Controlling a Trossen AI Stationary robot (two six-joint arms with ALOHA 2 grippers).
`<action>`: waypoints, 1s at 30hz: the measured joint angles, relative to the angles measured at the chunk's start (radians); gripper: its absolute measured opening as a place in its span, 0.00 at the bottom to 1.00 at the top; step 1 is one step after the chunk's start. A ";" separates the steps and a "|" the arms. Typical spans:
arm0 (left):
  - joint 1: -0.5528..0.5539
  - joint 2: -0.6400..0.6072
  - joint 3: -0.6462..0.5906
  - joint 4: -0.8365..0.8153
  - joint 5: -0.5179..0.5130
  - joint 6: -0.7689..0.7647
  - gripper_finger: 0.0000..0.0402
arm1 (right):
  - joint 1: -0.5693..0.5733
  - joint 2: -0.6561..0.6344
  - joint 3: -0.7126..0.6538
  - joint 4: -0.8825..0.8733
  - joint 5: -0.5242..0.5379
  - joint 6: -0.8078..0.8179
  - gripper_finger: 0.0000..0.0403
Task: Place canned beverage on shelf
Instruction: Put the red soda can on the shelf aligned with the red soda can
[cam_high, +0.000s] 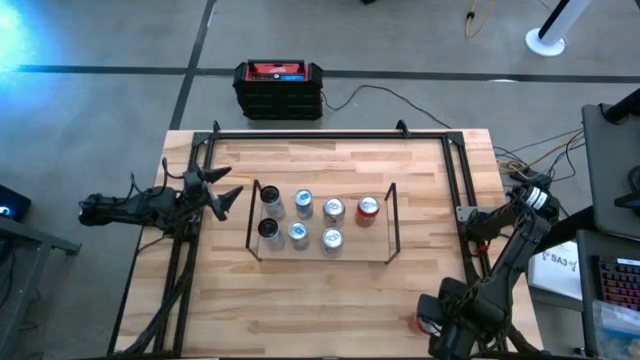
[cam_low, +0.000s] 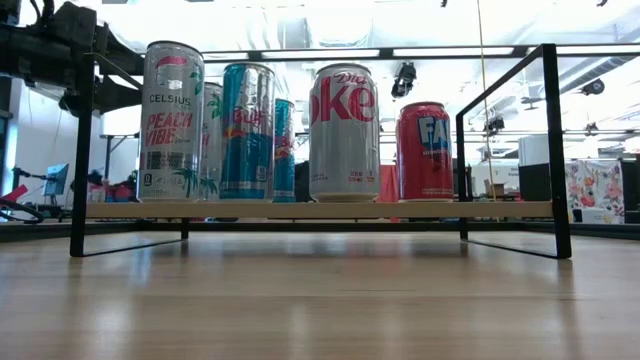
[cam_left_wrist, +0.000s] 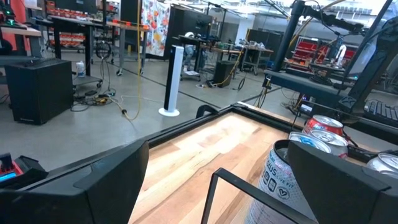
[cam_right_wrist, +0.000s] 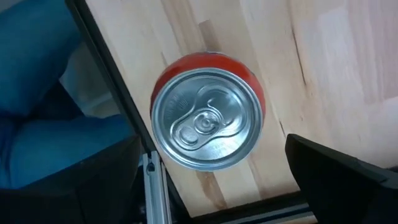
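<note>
Can: red can stands at the desk's 5 o'clock corner, beside the black frame rail, well apart from the shelf.
Axis: you see its silver lid face-on, so its long axis runs straight up; upright.
Right tool: your right tool hovers directly above it, fingers spread wider than the can, holding nothing.
Left tool: left tool waits at the shelf's 9 o'clock end, spread, empty.
Shelf: seven cans; 3 o'clock front slot looks free.
Risk: descend off-centre and you may, in my judgement, tip the can or strike the rail.
</note>
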 joint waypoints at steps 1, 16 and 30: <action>0.000 0.000 0.000 0.000 0.000 0.000 0.92 | 0.000 0.000 0.000 0.004 0.004 -0.008 0.95; 0.000 0.000 0.000 0.000 0.000 0.000 0.92 | 0.000 0.075 -0.017 0.027 0.059 -0.066 0.95; 0.000 0.000 0.000 0.000 0.000 0.000 0.92 | 0.000 0.084 -0.032 0.050 0.078 -0.047 0.93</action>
